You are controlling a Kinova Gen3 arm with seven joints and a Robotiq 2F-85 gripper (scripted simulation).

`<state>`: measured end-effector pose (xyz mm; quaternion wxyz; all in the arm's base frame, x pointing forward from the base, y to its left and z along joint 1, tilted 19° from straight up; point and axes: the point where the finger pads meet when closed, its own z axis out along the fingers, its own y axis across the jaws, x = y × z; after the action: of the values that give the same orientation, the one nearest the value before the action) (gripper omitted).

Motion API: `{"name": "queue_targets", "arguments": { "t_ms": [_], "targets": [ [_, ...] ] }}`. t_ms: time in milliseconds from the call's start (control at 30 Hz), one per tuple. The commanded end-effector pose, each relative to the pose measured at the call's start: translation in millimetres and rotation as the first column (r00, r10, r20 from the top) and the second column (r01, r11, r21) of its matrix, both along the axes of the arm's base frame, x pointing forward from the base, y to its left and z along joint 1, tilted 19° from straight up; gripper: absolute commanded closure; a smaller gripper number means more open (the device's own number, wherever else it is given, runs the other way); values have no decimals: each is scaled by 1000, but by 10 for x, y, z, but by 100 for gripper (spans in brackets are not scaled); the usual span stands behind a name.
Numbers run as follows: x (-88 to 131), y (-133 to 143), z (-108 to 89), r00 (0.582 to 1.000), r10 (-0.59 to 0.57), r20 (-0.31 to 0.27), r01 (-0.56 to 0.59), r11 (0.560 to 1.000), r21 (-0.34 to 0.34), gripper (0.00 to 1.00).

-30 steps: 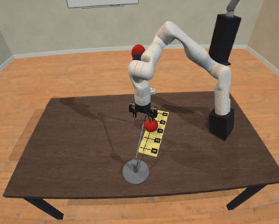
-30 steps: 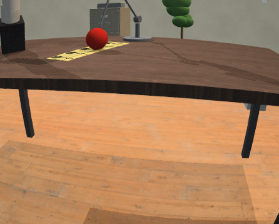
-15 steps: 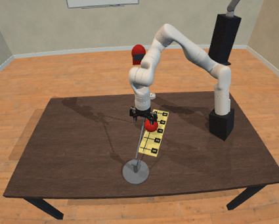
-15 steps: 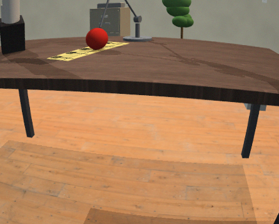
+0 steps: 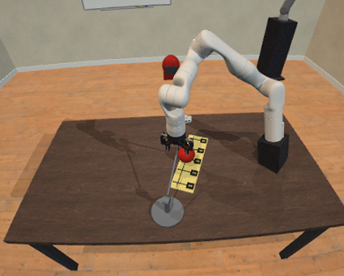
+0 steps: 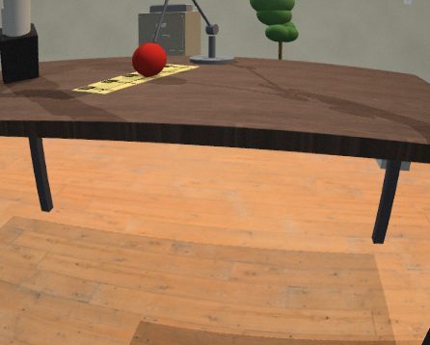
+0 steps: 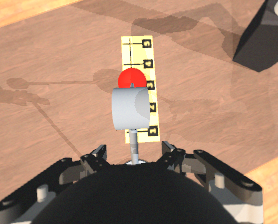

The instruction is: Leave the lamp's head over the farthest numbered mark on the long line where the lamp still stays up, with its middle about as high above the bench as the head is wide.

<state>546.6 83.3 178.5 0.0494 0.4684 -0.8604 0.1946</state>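
In the middle of the top view, the hand [image 5: 176, 145] is wide apart, not yet around any part of the lamp, near its grey elbow joint above the red head [image 5: 187, 155], which hangs over the yellow marked strip [image 5: 191, 172]; next, I think, it must grip firmly before moving it.

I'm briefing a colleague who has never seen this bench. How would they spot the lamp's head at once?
Start at the dark wooden table and find the pale yellow strip of numbered marks near its middle. From the grey round lamp base in front of that strip, a thin rod slants up to the lamp's head, just below the gripper. It is the only red ball on the table.
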Motion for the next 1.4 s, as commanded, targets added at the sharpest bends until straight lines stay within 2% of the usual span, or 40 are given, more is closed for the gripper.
{"name": "queue_targets", "arguments": {
  "t_ms": [0, 1033, 1367],
  "targets": [
    [2, 4, 9, 1000, 1, 2, -1, 1000, 1, 100],
    [3, 7, 15, 1000, 1, 3, -1, 1000, 1, 100],
    [52, 151, 113, 1000, 1, 2, -1, 1000, 1, 100]
  ]
}}
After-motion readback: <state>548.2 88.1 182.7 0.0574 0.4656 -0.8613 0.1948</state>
